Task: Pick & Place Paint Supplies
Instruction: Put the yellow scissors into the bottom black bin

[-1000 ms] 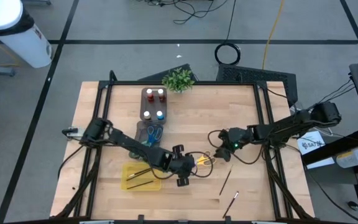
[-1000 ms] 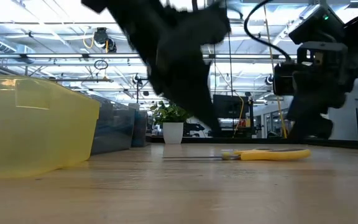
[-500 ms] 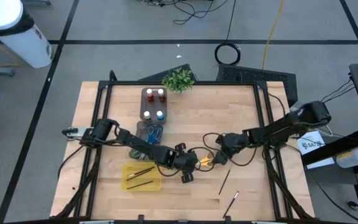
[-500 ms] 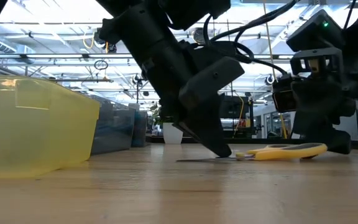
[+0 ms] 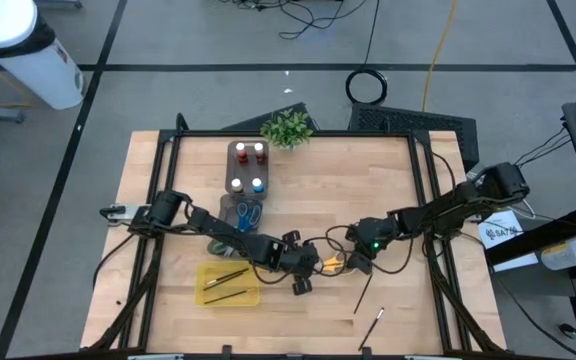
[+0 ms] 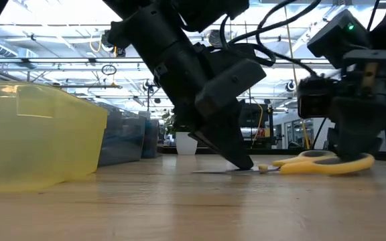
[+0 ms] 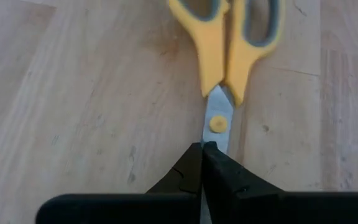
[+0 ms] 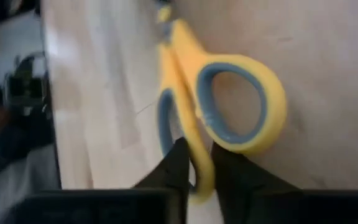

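Note:
The yellow-handled scissors lie flat on the wooden table near its middle front, blades toward the table's left. My left gripper is shut, its tips down on the blades. My right gripper comes from the table's right and is shut on a handle ring. Two thin brushes lie on the table nearer the front edge. Small paint bottles stand in a holder at the far left. My left gripper presses its shut fingertips on the scissors' blades just behind the yellow pivot, slanting down from the table's left. The blades lie flat on the table. My right gripper pinches one handle ring's rim between its two fingers, pointing down, with the handles resting on the table.
A yellow tray holding brushes sits at the front left. A dark grey organiser tray with other scissors lies behind my left arm. A potted plant stands at the far edge. Bare wood lies at the right and front.
My shut left gripper has come down and toward the table's right onto the scissors' blades. My right gripper has moved toward the near left, gone down over the handles and shut on one ring. The scissors have slid a little along the table.

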`<state>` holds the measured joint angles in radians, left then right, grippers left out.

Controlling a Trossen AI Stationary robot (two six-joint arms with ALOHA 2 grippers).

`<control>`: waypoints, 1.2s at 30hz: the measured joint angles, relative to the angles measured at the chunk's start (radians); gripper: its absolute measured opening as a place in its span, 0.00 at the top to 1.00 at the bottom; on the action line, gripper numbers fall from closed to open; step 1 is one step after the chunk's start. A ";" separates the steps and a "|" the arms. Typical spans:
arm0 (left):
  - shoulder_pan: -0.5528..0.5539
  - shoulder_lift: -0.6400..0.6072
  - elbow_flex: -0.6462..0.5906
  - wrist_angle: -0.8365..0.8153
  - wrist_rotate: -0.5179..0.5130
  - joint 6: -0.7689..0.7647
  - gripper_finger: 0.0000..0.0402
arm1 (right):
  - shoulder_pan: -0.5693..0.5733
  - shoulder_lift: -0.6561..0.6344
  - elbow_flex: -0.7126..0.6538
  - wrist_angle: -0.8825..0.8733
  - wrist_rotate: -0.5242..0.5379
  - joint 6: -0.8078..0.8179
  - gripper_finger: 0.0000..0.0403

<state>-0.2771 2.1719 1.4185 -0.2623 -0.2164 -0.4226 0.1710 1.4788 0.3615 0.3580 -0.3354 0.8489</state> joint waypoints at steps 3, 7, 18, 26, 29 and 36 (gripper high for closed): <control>0.005 0.000 0.000 0.003 -0.001 0.001 0.97 | 0.018 0.000 -0.001 -0.004 0.006 -0.053 0.94; 0.012 -0.003 -0.001 0.008 0.002 0.020 0.99 | 0.042 -0.001 0.000 0.048 0.050 -0.065 0.94; 0.008 -0.205 -0.005 -0.025 0.008 0.107 0.91 | 0.124 -0.117 0.086 -0.002 0.199 -0.200 0.94; 0.008 -0.312 -0.001 0.017 0.125 0.099 0.82 | 0.206 -0.127 0.203 -0.143 0.381 -0.350 0.94; 0.007 -0.295 -0.003 0.016 0.165 0.086 0.69 | 0.211 -0.112 0.252 -0.180 0.415 -0.406 0.94; 0.019 -0.277 -0.001 -0.002 0.191 0.070 0.45 | 0.211 -0.101 0.335 -0.213 0.423 -0.492 0.95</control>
<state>-0.2585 1.8946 1.4174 -0.2643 -0.0252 -0.3523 0.3820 1.3780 0.6962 0.1446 0.0872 0.3568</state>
